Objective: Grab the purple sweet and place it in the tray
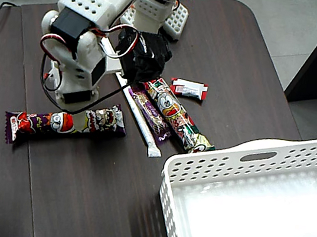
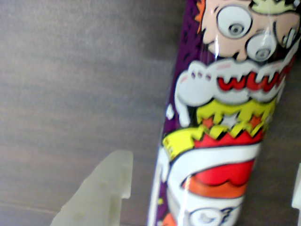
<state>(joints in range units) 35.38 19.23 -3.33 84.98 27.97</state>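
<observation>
Gripper [image 2: 209, 162] standing wide open over the purple sweet [image 2: 221, 117], holding nothing.
I am finding the sweet lying flat on the table [image 2: 70, 70] between my fingers [image 2: 101, 188], its long axis running up the wrist view, alongside them. The left finger is standing clear of the wrapper. The right one is barely showing at the edge.

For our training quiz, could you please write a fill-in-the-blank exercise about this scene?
The tray is ____ in colour. The purple sweet lies on the ____. In the wrist view, the gripper is ____, straddling the sweet.
Missing words: white; table; open.
</observation>
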